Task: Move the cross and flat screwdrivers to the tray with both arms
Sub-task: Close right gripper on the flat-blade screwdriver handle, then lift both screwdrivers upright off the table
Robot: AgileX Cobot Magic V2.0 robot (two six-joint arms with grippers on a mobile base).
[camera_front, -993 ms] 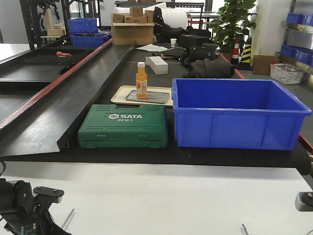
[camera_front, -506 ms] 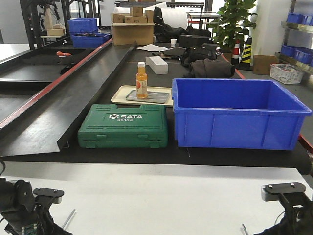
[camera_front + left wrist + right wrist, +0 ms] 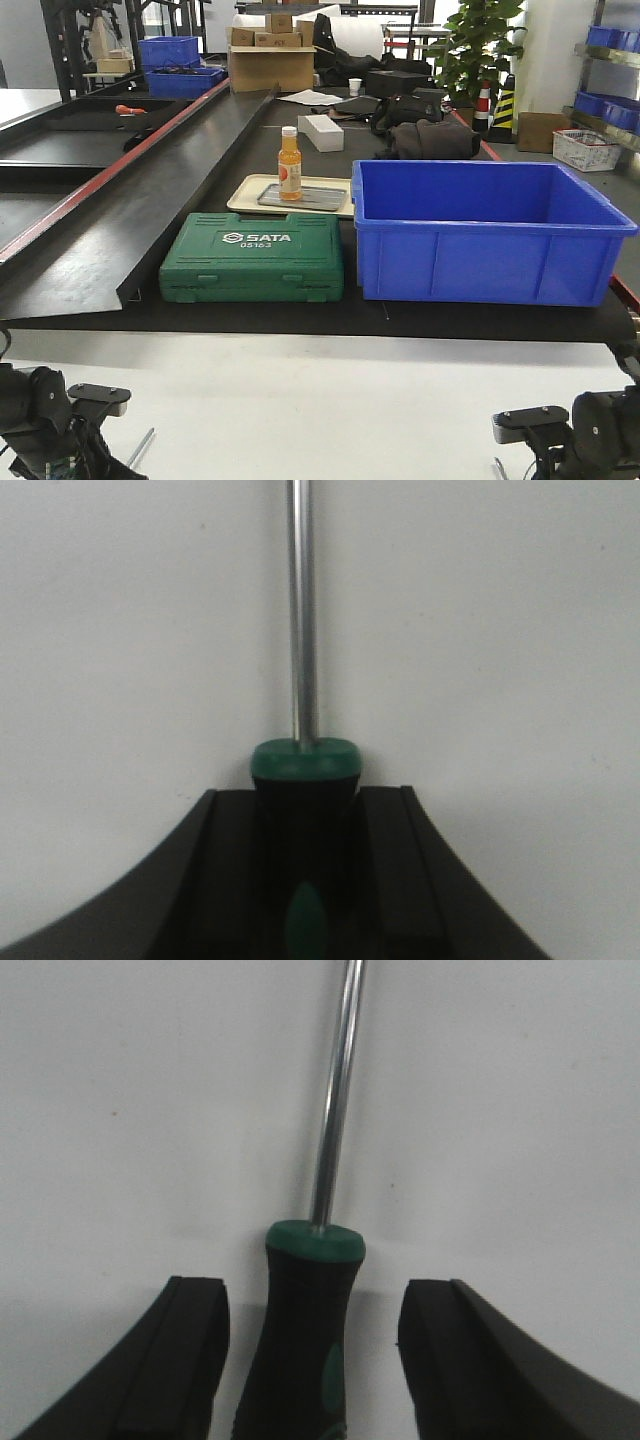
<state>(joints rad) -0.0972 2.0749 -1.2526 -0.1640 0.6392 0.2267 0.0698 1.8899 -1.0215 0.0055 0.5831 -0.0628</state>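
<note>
One screwdriver lies on the white table with its black-and-green handle (image 3: 305,780) clamped between the fingers of my left gripper (image 3: 305,805), which is shut on it; its steel shaft (image 3: 301,610) points away. The other screwdriver's handle (image 3: 305,1320) lies between the spread fingers of my right gripper (image 3: 312,1305), which is open with a gap on each side. In the front view the left gripper (image 3: 90,440) and right gripper (image 3: 545,445) sit low at the bottom corners. The silver-grey tray (image 3: 325,197) lies far back.
An orange bottle (image 3: 290,165) stands on the metal tray, which rests in a cream tray (image 3: 243,195). A green SATA case (image 3: 255,258) and a deep blue bin (image 3: 485,230) stand between the white table (image 3: 320,400) and the trays. A black ramp (image 3: 150,210) runs along the left.
My right gripper has come in from the right edge, moving left and down over the right screwdriver. The left gripper has stayed in place.
</note>
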